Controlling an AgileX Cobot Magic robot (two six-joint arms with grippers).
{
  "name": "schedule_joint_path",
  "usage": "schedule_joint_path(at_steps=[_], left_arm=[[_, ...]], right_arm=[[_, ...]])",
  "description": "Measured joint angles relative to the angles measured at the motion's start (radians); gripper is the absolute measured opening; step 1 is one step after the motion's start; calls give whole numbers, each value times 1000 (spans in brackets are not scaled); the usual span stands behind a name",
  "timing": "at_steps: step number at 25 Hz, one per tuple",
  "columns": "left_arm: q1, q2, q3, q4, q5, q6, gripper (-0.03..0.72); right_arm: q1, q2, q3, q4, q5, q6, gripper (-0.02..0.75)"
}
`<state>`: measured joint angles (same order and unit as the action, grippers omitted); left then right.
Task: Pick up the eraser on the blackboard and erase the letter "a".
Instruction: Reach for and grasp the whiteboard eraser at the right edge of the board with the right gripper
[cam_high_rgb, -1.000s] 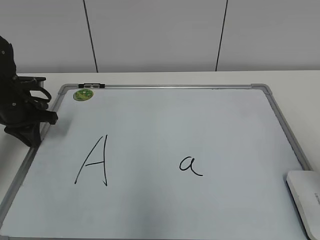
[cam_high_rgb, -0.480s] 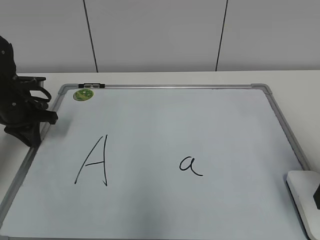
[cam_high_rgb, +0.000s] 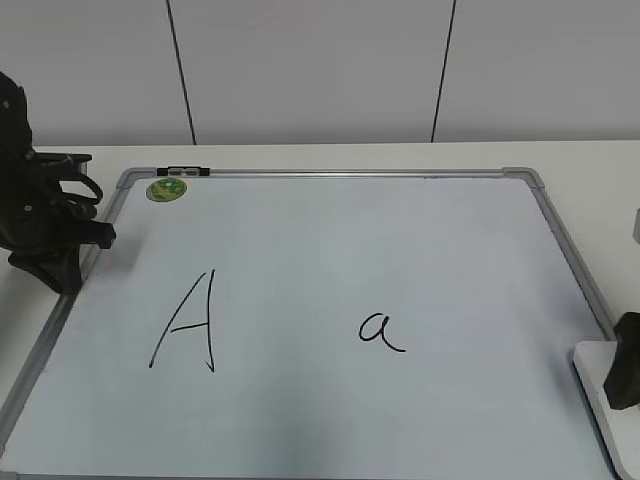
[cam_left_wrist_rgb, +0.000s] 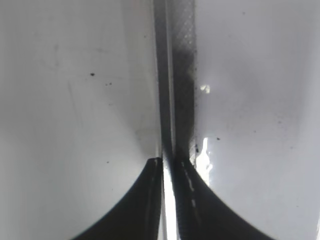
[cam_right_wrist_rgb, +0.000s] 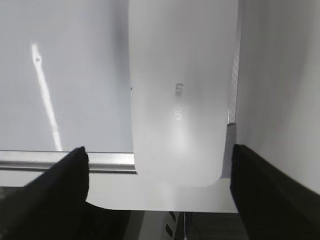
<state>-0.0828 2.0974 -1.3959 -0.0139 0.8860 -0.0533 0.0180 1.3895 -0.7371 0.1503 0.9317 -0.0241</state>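
Note:
The pale blackboard (cam_high_rgb: 340, 260) lies flat on the table. A small black letter "a" (cam_high_rgb: 380, 331) is written right of centre, a taller capital "A" (cam_high_rgb: 188, 322) to its left. The white eraser (cam_high_rgb: 598, 380) lies at the board's lower right corner, over the frame. My right gripper (cam_high_rgb: 625, 375) is just above it. In the right wrist view the eraser (cam_right_wrist_rgb: 180, 95) lies between the open fingers (cam_right_wrist_rgb: 159, 165), which do not touch it. My left gripper (cam_high_rgb: 60, 262) rests at the board's left edge, its fingers (cam_left_wrist_rgb: 167, 165) shut over the frame.
A round green magnet (cam_high_rgb: 166, 189) and a black marker clip (cam_high_rgb: 183, 172) sit at the board's top left. The grey frame (cam_right_wrist_rgb: 65, 161) runs under the eraser. The table's front edge (cam_right_wrist_rgb: 165, 207) is just beyond the board. A white wall stands behind.
My right gripper has come into view at the lower right and moved in over the eraser. The left arm, the board and the letters have not moved.

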Motion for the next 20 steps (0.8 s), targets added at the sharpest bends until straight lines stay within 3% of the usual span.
schedule_joint_path(at_steps=[7, 14, 20], left_arm=[[0, 0, 0, -7, 0, 0, 55], [0, 0, 0, -11, 0, 0, 55], [0, 0, 0, -11, 0, 0, 55]], right_arm=[[27, 88, -39, -42, -8, 35, 659], [72, 123, -39, -192, -37, 185, 650], [72, 124, -39, -173, -92, 200, 647]])
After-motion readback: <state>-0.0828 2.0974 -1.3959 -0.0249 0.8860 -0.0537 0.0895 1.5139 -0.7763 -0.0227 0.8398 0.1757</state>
